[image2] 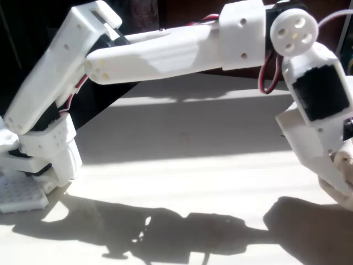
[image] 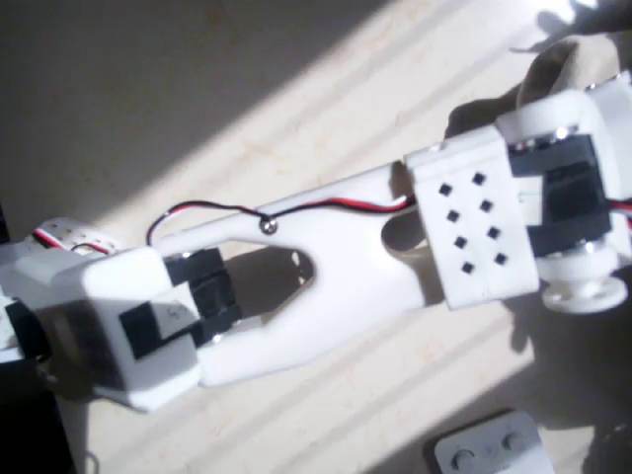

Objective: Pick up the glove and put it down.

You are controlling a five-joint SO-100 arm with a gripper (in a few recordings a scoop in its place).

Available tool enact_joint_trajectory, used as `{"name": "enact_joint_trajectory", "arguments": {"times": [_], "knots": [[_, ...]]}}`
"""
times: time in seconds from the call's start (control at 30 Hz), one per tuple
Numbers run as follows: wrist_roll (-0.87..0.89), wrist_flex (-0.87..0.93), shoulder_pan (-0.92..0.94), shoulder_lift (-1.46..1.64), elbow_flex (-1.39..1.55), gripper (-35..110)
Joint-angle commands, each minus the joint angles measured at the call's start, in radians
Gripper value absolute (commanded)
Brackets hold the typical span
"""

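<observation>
We see the pale beige, faintly striped desk [image: 296,109] bare across the upper left and middle of the overhead view, so that stretch lies open. The long white plastic arm [image: 336,257] runs across the frame from lower left to upper right. A crumpled cream fabric glove [image: 553,69] hangs in our gripper at the upper right edge, held above the desk. A flat grey device with round buttons [image: 491,449] sits at the bottom edge. In the fixed view the desk beneath the arched arm is open.
</observation>
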Motion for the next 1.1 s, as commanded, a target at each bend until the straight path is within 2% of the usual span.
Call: {"name": "enact_joint_trajectory", "arguments": {"times": [0.0,0.2,0.53,1.07], "knots": [[-0.058,0.032,0.107,0.092,-0.029,0],[-0.086,0.143,0.235,0.092,-0.028,0],[-0.087,0.169,0.342,0.037,-0.003,0],[-0.087,0.158,0.359,-0.095,-0.011,1]]}}
